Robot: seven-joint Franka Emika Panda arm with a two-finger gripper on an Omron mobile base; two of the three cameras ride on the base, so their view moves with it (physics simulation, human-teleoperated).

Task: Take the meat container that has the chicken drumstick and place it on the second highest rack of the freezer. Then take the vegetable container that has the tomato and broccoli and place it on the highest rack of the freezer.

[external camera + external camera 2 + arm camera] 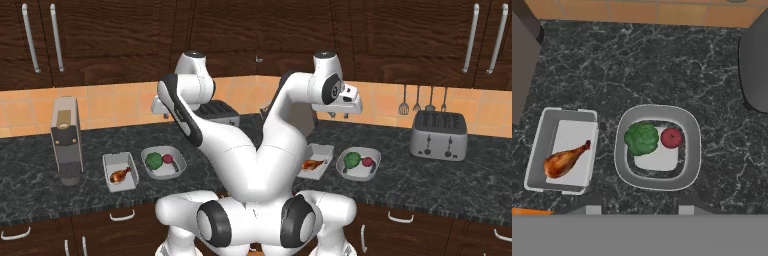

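Fingers (636,206) apart above vegetable container (657,146), toaster (438,134) rightward

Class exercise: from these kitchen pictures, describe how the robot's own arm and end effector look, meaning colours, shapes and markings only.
The arm is built of smooth, rounded glossy white segments with dark grey to black bands and round caps at the joints. No cables or markings show. The end effector is a white, boxy block with two small dark fingers beneath it.

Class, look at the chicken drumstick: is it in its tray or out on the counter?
In. The chicken drumstick lies on the floor of the rectangular white tray, walls all around it; the tray sits on the dark counter.
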